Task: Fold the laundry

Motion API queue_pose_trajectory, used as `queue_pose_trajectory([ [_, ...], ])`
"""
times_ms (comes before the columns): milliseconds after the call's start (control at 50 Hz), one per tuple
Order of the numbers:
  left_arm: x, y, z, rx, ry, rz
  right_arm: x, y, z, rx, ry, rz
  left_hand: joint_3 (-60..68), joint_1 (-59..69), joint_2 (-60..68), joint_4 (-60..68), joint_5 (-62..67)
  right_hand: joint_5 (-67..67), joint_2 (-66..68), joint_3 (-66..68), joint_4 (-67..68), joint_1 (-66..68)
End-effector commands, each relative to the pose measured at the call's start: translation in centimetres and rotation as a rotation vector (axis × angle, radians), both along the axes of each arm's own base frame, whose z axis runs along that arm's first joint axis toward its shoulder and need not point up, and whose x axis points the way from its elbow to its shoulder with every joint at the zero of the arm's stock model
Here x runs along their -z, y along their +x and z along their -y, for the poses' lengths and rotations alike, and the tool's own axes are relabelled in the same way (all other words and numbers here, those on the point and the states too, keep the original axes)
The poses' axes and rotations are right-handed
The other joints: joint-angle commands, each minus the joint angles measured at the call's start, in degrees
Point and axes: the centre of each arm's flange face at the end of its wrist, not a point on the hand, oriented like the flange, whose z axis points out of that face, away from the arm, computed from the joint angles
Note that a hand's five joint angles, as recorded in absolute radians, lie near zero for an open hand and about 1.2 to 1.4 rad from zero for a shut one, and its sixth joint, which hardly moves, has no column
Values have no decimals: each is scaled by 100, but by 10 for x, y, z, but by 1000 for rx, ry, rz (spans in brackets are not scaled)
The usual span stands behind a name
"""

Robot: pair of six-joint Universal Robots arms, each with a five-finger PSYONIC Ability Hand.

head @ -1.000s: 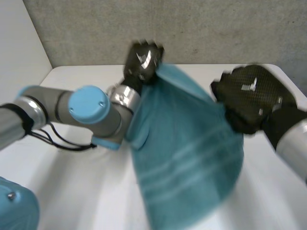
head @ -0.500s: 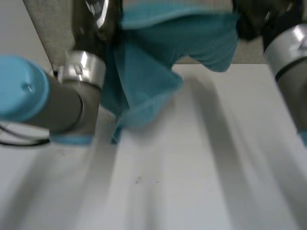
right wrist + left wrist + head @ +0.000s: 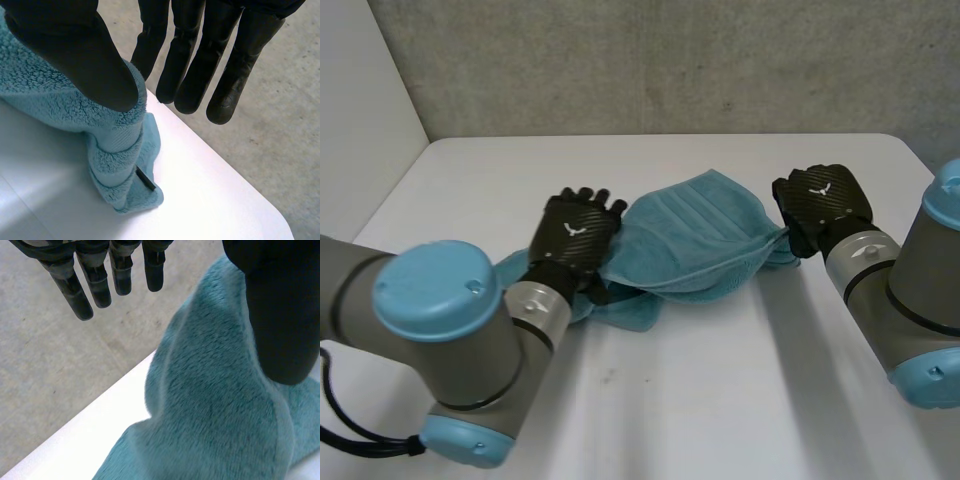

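left hand (image 3: 578, 232) is released: fingers (image 3: 82, 295) straight and spread, off the cloth, thumb (image 3: 282, 315) lying on top of the teal towel (image 3: 700, 240), nothing pinched. right hand (image 3: 820, 203) is still closed: its fingers (image 3: 232, 75) are curled on the fabric, its thumb (image 3: 85, 55) rests on the towel's bunched end, grasp held. towel is down on the white table (image 3: 720, 400), crumpled in a loose heap between the two hands, one end under the left hand, the other held in the right. one layer is flopped over the middle, woven stripes showing. small black tag (image 3: 146, 179) sticks out of the folds below the right thumb. grey wall (image 3: 670, 60) behind the table.
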Motion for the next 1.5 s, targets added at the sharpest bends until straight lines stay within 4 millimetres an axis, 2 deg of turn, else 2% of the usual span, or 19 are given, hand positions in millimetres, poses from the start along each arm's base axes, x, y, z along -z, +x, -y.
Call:
queue_pose_trajectory([
  [20, 6, 38, -16, -72, 141, 15, 5, -10, 3, 54, 14, -5, -366, -339, -277, -269, -299, 1440, 1227, 1198, 1164, 2362],
  [40, 6, 38, -16, -73, 142, 15, 6, -11, 3, 63, 19, -1, -366, -339, -277, -269, -299, 1440, 1227, 1198, 1164, 2362],
  [80, 13, 56, -20, -138, 227, 0, 6, -11, 4, 67, 24, 4, -350, -323, -260, -252, -282, 1440, 1227, 1198, 1164, 2362],
  [100, 13, 56, -20, -138, 228, 0, 7, -11, 4, 69, 29, 7, -350, -323, -260, -252, -282, 1440, 1227, 1198, 1164, 2362],
  [220, 23, 88, -16, -322, 297, -10, 9, -11, 4, 70, 34, 8, -366, -339, -277, -269, -299, 1440, 1227, 1198, 1164, 2362],
  [400, 36, 125, 16, -457, 307, 76, 11, -11, 3, 70, 41, 5, -64, -37, 26, 33, 3, 1440, 1227, 1198, 1164, 2362],
  [520, 46, 129, 23, -439, 323, 104, 13, -12, 3, 71, 45, 3, 290, 317, 379, 387, 357, 1440, 1227, 1198, 1164, 2362],
  [640, 53, 125, 35, -419, 285, 85, 13, -11, 2, 68, 48, 1, 1011, 1038, 1101, 1109, 1079, 1440, 1227, 1198, 1164, 2362],
  [740, 58, 122, 43, -414, 276, 89, 15, -12, 0, 67, 53, -2, 1080, 1107, 1170, 1178, 1148, 1440, 1227, 1198, 1164, 2362],
  [1200, 68, 115, 54, -370, 285, 94, 24, -11, 0, 63, 76, -16, 1971, 1998, 2061, 2069, 2039, 1440, 1227, 1198, 1164, 2362],
  [1220, 12, 116, 55, -361, 116, 56, 18, -27, 4, 82, 125, -97, 6629, 6656, 6719, 6726, 6696, 1440, 1227, 1198, 1164, 2362],
  [1240, 12, 117, 55, -361, 115, 56, 12, -32, 0, 71, 143, -162, 6629, 6656, 6719, 6726, 6696, 1440, 1227, 1198, 1164, 2362],
  [1260, -5, 125, 48, -378, 91, 68, 12, -32, -1, 71, 143, -163, 6629, 6656, 6719, 6726, 6696, 1440, 1227, 1198, 1164, 2362],
  [1280, -6, 125, 48, -378, 91, 69, 4, -37, -7, 55, 159, -232, 6629, 6656, 6719, 6726, 6696, 1440, 1227, 1198, 1164, 2362],
  [1320, -39, 144, 33, -420, 50, 125, -4, -44, -12, 45, 178, -293, 6629, 6656, 6719, 6726, 6696, 1440, 1227, 1198, 1164, 2362],
  [1340, -39, 144, 33, -420, 50, 126, -11, -51, -18, 36, 194, -349, 6629, 6656, 6719, 6726, 6696, 1440, 1227, 1198, 1164, 2362],
  [1380, -56, 153, 11, -419, 71, 202, -18, -56, -26, 30, 207, -398, 6629, 6656, 6719, 6726, 6696, 1440, 1227, 1198, 1164, 2362],
  [1440, -59, 154, 0, -404, 100, 235, -32, -62, -44, 7, 210, -460, 6629, 6656, 6719, 6726, 6696, 1440, 1227, 1198, 1164, 2362],
  [1500, -54, 157, -13, -382, 190, 282, -31, -64, -54, -13, 228, -491, 6629, 6656, 6719, 6726, 6696, 1440, 1227, 1198, 1164, 2362],
])
